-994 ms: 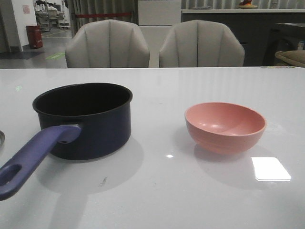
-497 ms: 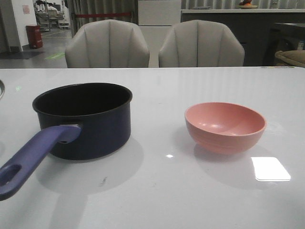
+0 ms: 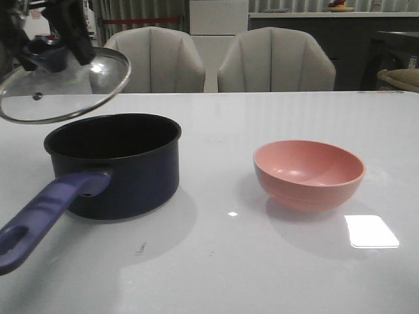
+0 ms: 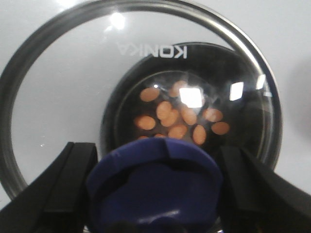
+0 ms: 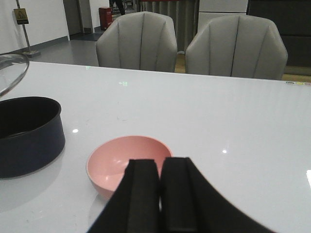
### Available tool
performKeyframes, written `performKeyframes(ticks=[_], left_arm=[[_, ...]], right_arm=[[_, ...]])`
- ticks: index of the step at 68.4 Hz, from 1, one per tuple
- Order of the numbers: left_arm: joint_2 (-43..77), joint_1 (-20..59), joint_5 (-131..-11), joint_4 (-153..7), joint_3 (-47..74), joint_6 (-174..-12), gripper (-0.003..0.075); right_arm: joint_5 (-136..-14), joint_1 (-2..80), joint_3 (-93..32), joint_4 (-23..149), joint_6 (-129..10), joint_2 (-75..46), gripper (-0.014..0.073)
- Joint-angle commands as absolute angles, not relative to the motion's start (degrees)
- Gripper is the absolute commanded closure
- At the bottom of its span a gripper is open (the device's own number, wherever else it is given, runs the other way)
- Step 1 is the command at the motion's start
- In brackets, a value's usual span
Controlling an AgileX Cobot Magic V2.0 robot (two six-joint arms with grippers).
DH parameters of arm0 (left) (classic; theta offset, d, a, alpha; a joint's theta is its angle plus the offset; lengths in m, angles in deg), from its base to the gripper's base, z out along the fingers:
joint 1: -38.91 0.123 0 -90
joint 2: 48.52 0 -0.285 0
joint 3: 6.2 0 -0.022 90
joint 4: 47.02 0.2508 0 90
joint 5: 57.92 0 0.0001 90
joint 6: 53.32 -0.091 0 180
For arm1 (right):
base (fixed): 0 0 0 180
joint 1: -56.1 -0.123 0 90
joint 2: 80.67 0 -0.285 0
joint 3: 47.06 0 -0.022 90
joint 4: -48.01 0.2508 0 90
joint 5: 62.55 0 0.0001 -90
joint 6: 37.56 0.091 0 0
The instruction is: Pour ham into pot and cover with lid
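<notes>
Glass lid (image 3: 62,88), rigid, breakable and slick, is clamped at its knob (image 4: 155,187) by the left claw (image 3: 55,39); right claw (image 5: 159,194) is closed, empty.

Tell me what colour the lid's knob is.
Dark blue. The knob of the lid shows best in the left wrist view, held in the left pincer.

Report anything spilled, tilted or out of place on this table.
Nothing is spilled. The ham lies inside the pot, and the pink bowl sits upright and empty. The only tilted thing is the lid, held by its knob in the left gripper above the pot's left rim, not yet seated.
</notes>
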State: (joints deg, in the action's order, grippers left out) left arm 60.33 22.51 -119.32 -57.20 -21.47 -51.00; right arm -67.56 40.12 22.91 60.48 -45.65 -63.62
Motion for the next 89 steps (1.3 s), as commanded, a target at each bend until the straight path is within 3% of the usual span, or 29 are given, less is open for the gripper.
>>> performKeyframes(ticks=[1, 53, 76, 89], left_arm=[[59.48, 20.10, -117.17, -59.58, -24.28, -51.06, 0.0523], [67.57, 18.63, -121.78, -60.73, -28.62, -51.35, 0.0516], [67.57, 18.63, -122.60, -60.24, -28.62, -52.67, 0.0227], [67.57, 18.63, -122.63, -58.36, -28.62, -52.67, 0.0188]], right_arm=[[-63.20, 40.03, 21.32, 60.40, -45.84, -63.24, 0.0432], [-63.20, 40.03, 21.32, 60.40, -45.84, -63.24, 0.0432], [-63.20, 40.03, 21.32, 60.40, -45.84, -63.24, 0.0432], [-63.20, 40.03, 21.32, 60.40, -45.84, -63.24, 0.0432]])
